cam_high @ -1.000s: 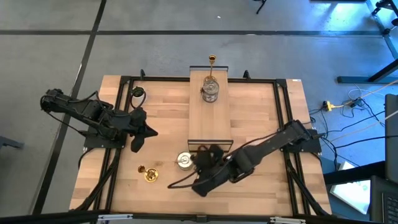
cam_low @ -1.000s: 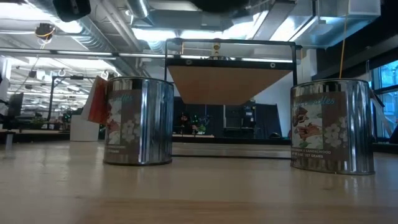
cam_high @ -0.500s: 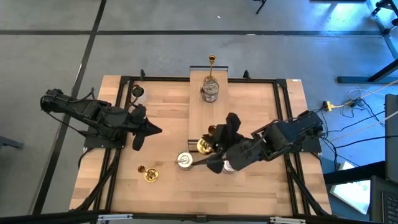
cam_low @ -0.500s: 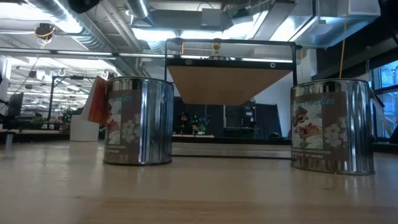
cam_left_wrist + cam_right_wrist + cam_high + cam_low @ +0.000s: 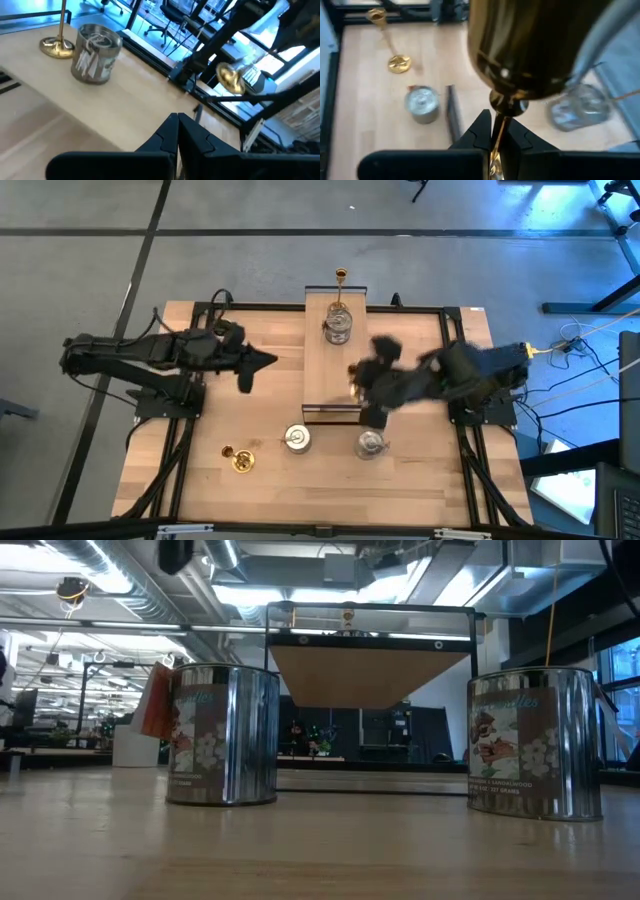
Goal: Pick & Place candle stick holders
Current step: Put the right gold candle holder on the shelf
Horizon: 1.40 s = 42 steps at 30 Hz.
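Carrying a gold candle holder (image 5: 530,55), the right gripper (image 5: 497,131) has its jaws clamped on the thin stem, w/ the candle cup up toward the wrist cam. From overhead, that arm sits above the raised wooden board (image 5: 318,370) in the middle of the surface (image 5: 430,480), blurred by motion.

Already on the board's far end: one gold holder (image 5: 341,277), plus a silver candle tin just nearer. On the surface near the front: two silver candle tins, and a gold holder standing upright (image 5: 240,461).

Left gripper (image 5: 177,131) hovers over the surface left of the board, jaws pressed together, holding nothing.

Best approach, probably: bring the held holder upright, base down, over a bare patch of board clear of the two standing pieces, lower till the base sits flat, then release. Thin stem + wide base = tips easily if let go tilted.
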Each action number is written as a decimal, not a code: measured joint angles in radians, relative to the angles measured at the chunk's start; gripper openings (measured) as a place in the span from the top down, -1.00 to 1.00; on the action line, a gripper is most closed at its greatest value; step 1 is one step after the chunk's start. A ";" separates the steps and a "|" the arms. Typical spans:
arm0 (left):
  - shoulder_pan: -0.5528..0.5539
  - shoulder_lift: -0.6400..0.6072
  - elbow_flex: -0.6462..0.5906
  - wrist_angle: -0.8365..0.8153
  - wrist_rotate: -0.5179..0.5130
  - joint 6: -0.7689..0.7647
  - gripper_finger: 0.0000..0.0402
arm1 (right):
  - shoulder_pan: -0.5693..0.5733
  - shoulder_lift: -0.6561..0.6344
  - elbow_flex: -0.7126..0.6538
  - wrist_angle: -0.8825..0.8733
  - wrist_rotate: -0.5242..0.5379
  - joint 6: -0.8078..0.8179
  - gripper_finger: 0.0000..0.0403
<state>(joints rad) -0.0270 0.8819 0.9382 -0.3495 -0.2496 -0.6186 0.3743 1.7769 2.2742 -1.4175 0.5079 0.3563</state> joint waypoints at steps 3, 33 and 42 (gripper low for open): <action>0.078 0.051 0.000 0.059 0.064 0.005 0.99 | -0.050 -0.076 -0.117 0.039 -0.042 -0.075 0.93; 0.351 0.304 0.000 0.465 0.216 -0.096 0.99 | -0.739 -0.578 -1.186 1.103 -0.903 -0.429 0.93; 0.357 0.310 0.000 0.458 0.234 -0.020 0.99 | -0.715 -0.496 -1.060 0.935 -0.927 -0.482 0.93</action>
<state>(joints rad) 0.3302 1.1919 0.9382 0.1083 -0.0154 -0.6388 -0.3410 1.2804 1.2144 -0.4830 -0.4195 -0.1262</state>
